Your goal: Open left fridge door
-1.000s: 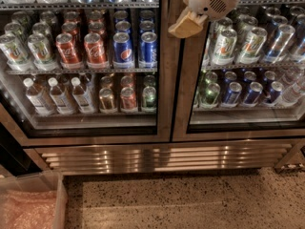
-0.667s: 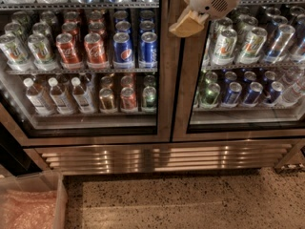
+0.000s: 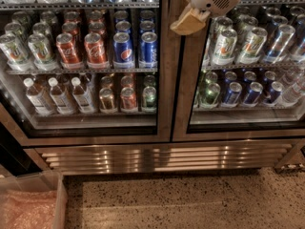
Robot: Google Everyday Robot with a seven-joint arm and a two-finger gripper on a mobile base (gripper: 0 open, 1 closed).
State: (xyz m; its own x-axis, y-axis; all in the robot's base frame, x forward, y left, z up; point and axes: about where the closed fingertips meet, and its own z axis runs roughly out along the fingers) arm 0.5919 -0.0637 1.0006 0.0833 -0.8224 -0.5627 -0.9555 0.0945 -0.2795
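The left fridge door (image 3: pixel 164 94) is a glass panel in a brushed steel frame. It fills the left half of the camera view and stands shut. Behind its glass are red and blue cans and small bottles on shelves. My gripper (image 3: pixel 188 21), a white wrist with a tan tip, hangs at the top centre. It is in front of the steel stiles where the two doors meet, just right of the left door's inner edge. No handle shows.
The twin right door (image 3: pixel 183 104) shows green-white and dark blue cans. A ribbed steel grille panel (image 3: pixel 162 157) runs below both doors. A clear bin (image 3: pixel 59 199) holding pink bubble wrap sits at the lower left on the speckled floor (image 3: pixel 190 199).
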